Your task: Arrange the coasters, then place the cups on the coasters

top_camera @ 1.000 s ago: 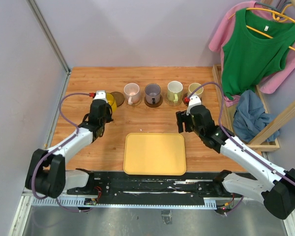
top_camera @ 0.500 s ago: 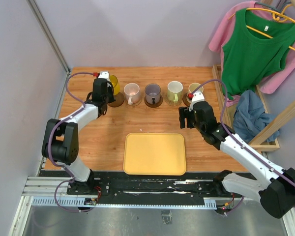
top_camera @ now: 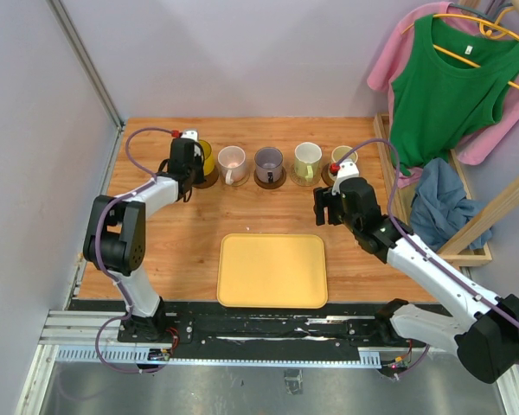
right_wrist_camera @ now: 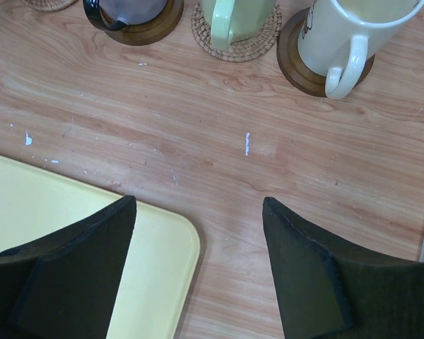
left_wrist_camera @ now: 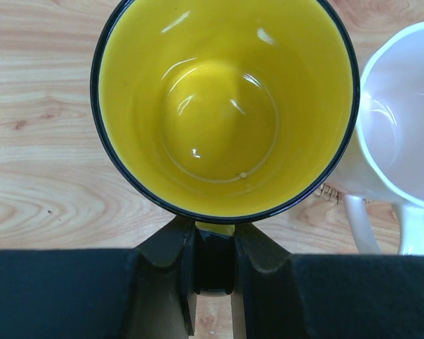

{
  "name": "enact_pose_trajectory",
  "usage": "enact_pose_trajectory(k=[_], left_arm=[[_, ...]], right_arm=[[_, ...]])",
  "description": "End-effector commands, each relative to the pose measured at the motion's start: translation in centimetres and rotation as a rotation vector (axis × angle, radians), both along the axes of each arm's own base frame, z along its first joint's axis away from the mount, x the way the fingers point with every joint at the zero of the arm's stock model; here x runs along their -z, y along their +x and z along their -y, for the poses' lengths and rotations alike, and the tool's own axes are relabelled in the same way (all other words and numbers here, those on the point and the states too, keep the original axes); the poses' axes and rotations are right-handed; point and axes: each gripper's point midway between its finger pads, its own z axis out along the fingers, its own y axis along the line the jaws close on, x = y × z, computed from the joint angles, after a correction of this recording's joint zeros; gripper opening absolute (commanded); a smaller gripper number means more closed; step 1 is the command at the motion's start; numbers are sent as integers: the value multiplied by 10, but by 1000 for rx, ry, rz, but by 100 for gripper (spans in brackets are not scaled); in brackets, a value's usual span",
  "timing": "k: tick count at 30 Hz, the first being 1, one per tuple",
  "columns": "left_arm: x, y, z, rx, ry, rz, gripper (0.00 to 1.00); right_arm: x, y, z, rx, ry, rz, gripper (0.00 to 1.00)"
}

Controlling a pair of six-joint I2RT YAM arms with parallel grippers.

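Five cups stand in a row at the back. My left gripper is shut on the handle of the yellow cup, which sits over the leftmost dark brown coaster; whether it rests on it I cannot tell. In the left wrist view my left gripper pinches that handle. The pink cup, purple-grey cup, green-white cup and cream cup each stand on a coaster: tan woven, dark brown, tan woven, dark brown. My right gripper hangs open and holds nothing.
A rectangular yellow tray lies at the front middle; its corner shows under my right gripper. A wooden rack with hanging clothes and a blue cloth borders the right edge. A wall runs along the left.
My left arm carried the yellow cup back and to the right, from beside the leftmost coaster to over it. My right gripper shifted slightly back, still open.
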Motion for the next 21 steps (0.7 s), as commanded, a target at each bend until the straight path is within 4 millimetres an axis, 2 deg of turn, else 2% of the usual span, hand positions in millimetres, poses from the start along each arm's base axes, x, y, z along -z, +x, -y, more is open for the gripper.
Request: enact_pose_trajectory(k=[1, 21], left_arm=[[-31, 23, 2, 1, -20, 100, 1], [-6, 19, -2, -22, -3, 50, 1]], right_arm=[[-16, 10, -3, 9, 40, 29, 73], [-10, 9, -6, -6, 43, 7, 73]])
